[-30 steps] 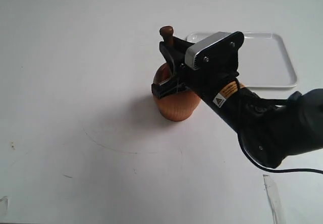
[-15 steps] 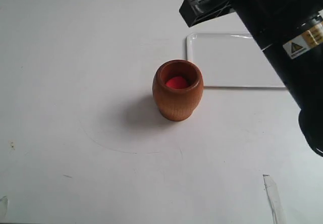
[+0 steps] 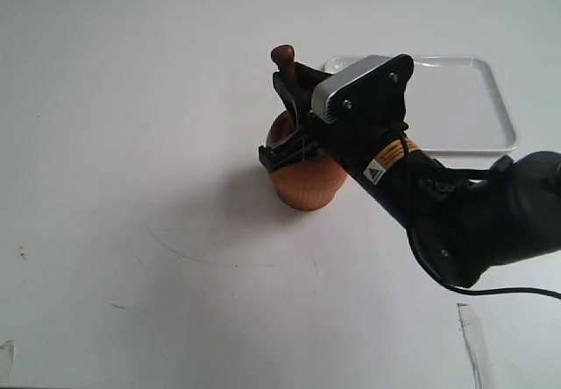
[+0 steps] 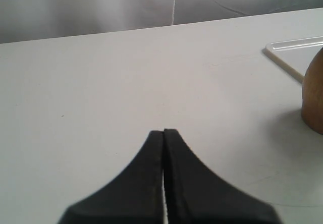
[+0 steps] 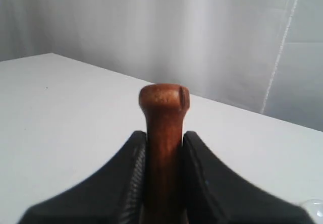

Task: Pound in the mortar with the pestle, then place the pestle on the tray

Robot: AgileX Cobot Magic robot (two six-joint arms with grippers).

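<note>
The light brown wooden mortar (image 3: 302,183) stands mid-table, its mouth hidden by my right gripper (image 3: 292,109). That gripper is shut on the dark brown pestle (image 3: 283,56), whose knobbed handle sticks up above the fingers while its thick end goes down into the mortar, out of sight. In the right wrist view the pestle (image 5: 164,133) is clamped between both fingers of the right gripper (image 5: 164,138). The white tray (image 3: 465,109) lies behind the arm, empty where visible. My left gripper (image 4: 163,133) is shut on nothing, low over the table; the mortar's side (image 4: 314,98) and a tray corner (image 4: 287,57) show at the picture's edge.
The right arm (image 3: 456,222) stretches from the lower right across the tray's near edge. A black cable (image 3: 508,294) trails off it. A clear strip (image 3: 473,341) lies on the table near the front right. A faint curved mark (image 3: 193,253) crosses the white table.
Half a second ago the gripper and pestle were raised high, leaving the mortar and red ball uncovered. Now they have dropped back down into the mortar, as a second ago.
</note>
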